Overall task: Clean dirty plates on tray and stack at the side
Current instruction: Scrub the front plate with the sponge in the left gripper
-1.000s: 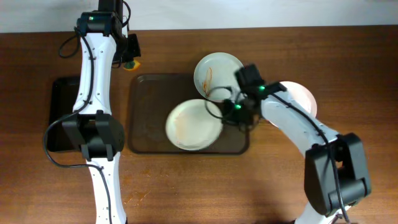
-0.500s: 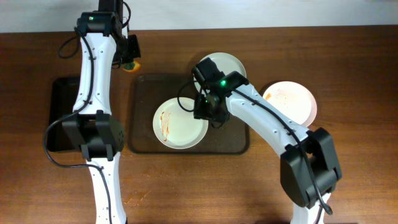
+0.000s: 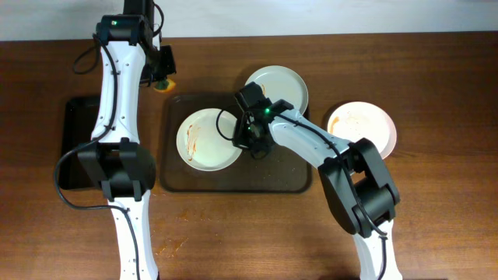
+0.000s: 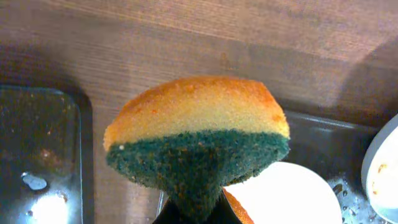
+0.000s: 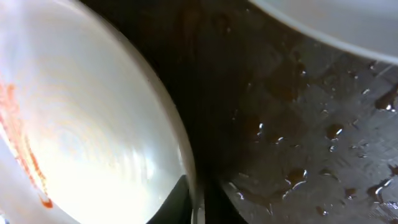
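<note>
The brown tray [image 3: 233, 177] lies mid-table. A plate [image 3: 206, 138] with an orange-brown streak sits in its left half. My right gripper [image 3: 246, 140] is shut on this plate's right rim; the wrist view shows the rim [image 5: 186, 155] between the fingers over the wet tray floor [image 5: 298, 124]. A second streaked plate [image 3: 278, 84] rests on the tray's far right edge. A third smeared plate [image 3: 362, 124] lies on the table to the right. My left gripper [image 3: 161, 74] is beyond the tray's far left corner, shut on an orange-and-green sponge [image 4: 196, 134].
A smaller black tray [image 3: 74, 140] lies at the left, also seen wet in the left wrist view [image 4: 37, 155]. Bare wooden table [image 3: 436, 210] surrounds the trays.
My right gripper has dragged the streaked plate leftward across the tray, from the right half to the left half. The left arm has not moved.
</note>
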`<state>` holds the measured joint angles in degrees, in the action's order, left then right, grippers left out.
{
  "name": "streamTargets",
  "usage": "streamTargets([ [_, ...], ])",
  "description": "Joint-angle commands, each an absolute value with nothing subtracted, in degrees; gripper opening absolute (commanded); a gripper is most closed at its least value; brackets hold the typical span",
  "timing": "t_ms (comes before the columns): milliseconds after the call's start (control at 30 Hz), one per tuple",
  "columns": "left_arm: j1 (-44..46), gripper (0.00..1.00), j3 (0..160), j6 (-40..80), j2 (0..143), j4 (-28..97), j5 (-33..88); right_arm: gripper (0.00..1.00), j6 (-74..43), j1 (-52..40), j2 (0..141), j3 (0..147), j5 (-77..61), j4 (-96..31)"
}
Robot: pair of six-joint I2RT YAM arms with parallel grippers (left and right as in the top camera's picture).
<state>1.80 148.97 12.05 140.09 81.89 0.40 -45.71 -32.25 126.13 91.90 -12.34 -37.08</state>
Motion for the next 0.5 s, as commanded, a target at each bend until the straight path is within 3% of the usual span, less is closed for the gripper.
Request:
streamTargets([
  [0,1.9,0.01,148.9,10.5,139.9,83.3,3.5,0.10,-46.0,-32.6,127.9,91.8,-12.2,-36.7],
  [100,3.0,0.01,146.3,8.7,139.9,83.9,5.3,0.04,-46.0,-32.6,128.0,91.8,-12.2,-35.0],
  [333,6.9,0.01,128.2,-3.6,139.9,80.6,6.7,0.04,-44.4,-32.6,128.0,91.8,-13.3,-34.9],
  [467,7.2,0.00,117.0,-3.8,139.9,79.2,8.8,0.04,-44.4,-32.6,128.0,91.8,-13.3,-34.9],
])
